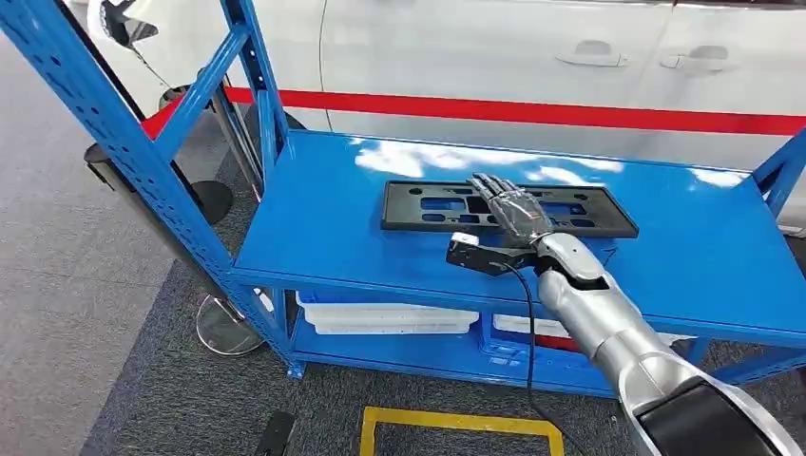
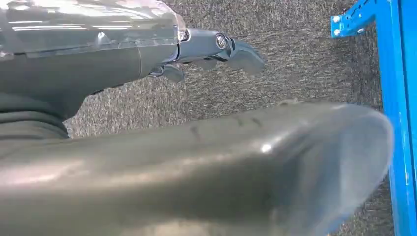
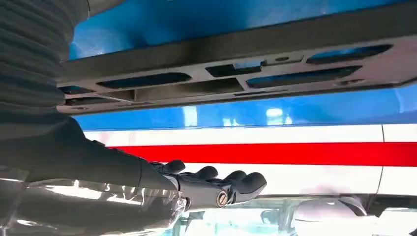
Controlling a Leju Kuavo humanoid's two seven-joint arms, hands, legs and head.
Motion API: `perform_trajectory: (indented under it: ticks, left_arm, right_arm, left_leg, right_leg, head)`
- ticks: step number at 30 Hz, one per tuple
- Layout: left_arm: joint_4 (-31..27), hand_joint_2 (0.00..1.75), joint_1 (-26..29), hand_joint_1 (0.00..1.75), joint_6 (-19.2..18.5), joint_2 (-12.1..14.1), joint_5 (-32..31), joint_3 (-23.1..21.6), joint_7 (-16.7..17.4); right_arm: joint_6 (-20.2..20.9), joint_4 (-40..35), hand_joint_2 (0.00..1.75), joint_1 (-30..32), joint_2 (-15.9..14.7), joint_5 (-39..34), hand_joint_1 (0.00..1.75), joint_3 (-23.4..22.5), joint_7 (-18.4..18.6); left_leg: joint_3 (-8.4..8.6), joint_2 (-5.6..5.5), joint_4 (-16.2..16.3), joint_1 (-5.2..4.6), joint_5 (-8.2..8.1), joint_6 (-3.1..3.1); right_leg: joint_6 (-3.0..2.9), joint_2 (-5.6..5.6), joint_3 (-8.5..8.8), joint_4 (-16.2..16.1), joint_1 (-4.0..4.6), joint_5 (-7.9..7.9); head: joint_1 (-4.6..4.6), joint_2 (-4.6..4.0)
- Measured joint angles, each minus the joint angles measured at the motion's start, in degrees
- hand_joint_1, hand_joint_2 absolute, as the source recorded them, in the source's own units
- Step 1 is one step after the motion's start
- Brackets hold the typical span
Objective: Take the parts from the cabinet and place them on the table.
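A flat black plastic frame part with several cut-outs lies across the middle of the blue shelf top. My right hand reaches over the part's centre with its fingers stretched out flat. In the right wrist view the fingers are straight and a gap separates them from the part; nothing is held. My left hand hangs over grey carpet beside the blue rack's post, its fingers loose and holding nothing.
Blue slanted uprights frame the rack's left end, with another at the right. White trays sit on the lower shelf. A white car stands behind, with a red barrier belt in front of it. A stanchion base and a yellow floor marking lie on the carpet.
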Motion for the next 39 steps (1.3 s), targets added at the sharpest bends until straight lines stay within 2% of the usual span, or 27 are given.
perform_trajectory:
  ticks: [19,39]
  left_arm:
    - [0.0,0.0,-0.01,0.0,0.39,0.0,0.24,0.04,0.0]
    - [0.0,0.0,0.07,0.0,0.42,0.0,0.29,0.11,-0.39]
  right_arm:
    - [1.49,2.25,1.75,0.54,0.72,-3.5,0.0,0.41,-2.29]
    - [0.83,3.02,1.75,1.93,0.37,-4.46,0.0,0.44,-3.43]
  left_leg:
    - [0.01,0.0,0.0,0.01,0.0,-0.01]
    - [0.01,0.01,0.0,0.01,0.0,-0.01]
  right_leg:
    - [-0.01,0.0,-0.02,0.0,0.01,-0.01]
    - [-0.01,0.01,-0.03,0.0,0.0,-0.01]
  head:
    - [0.0,0.0]
    - [0.0,0.02]
